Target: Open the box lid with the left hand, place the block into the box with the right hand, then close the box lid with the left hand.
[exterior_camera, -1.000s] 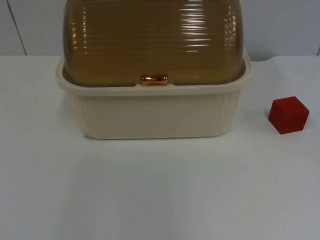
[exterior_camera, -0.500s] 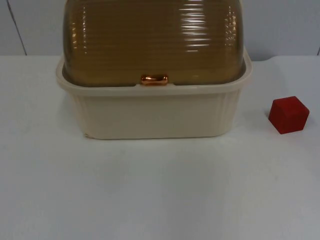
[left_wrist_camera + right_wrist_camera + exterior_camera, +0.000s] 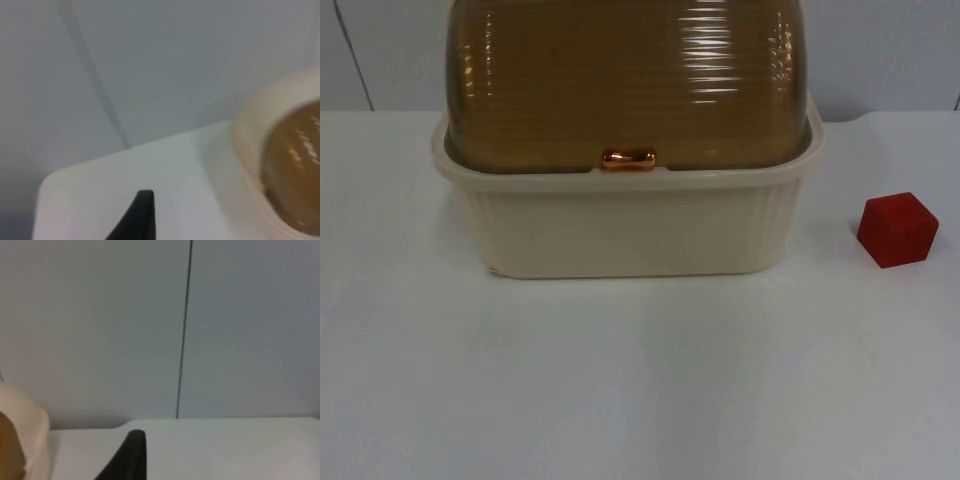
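Observation:
A cream box [image 3: 625, 225] stands at the middle back of the table. Its ribbed, amber see-through lid [image 3: 628, 80] is down over it, with a copper handle [image 3: 628, 159] at the front rim. A red block [image 3: 897, 229] rests on the table to the right of the box, apart from it. My left gripper [image 3: 140, 215] hovers off the box's left end, where the cream rim [image 3: 250, 150] and the amber lid [image 3: 295, 165] come into sight. My right gripper [image 3: 131, 452] hangs at the box's right end [image 3: 30, 440], facing the wall.
The white table [image 3: 640, 380] stretches wide in front of the box. A grey partition wall [image 3: 880, 50] closes off the back, with a dark seam [image 3: 184, 330] running down it. The table's corner [image 3: 55, 185] lies near the left gripper.

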You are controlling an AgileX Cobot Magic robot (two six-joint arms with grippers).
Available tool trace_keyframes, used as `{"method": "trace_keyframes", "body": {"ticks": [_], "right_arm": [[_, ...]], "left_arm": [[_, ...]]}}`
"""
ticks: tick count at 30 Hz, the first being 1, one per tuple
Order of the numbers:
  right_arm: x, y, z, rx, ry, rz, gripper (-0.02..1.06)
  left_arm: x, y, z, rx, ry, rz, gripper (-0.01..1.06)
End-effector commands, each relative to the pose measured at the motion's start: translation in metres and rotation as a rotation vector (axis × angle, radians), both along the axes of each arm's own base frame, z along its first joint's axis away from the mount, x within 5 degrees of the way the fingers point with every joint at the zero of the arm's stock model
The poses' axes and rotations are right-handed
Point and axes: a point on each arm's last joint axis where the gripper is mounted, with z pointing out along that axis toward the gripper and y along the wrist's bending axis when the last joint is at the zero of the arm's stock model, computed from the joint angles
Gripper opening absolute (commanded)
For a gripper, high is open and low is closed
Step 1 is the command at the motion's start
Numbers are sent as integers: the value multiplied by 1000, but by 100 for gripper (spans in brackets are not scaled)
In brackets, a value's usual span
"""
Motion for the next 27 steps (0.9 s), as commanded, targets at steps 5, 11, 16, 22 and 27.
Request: {"method": "trace_keyframes", "body": {"ticks": [5,11,16,22,27], "right_arm": [[-2,-2,1,-38,5,-17,105],[-2,-3,0,-48,19,-24,105],[-3,-4,-2,-64,43,-38,105],[-3,-5,-2,-70,47,-41,105],[-3,-7,-2,-98,46,-54,105]], "left_arm": [[25,-63,-36,215,115,-349,105],[28,-131,-78,719,139,-711,105],[38,-160,-110,839,168,-779,105],[57,-178,-156,817,264,-784,105],[54,-192,-168,821,263,-829,105]]}}
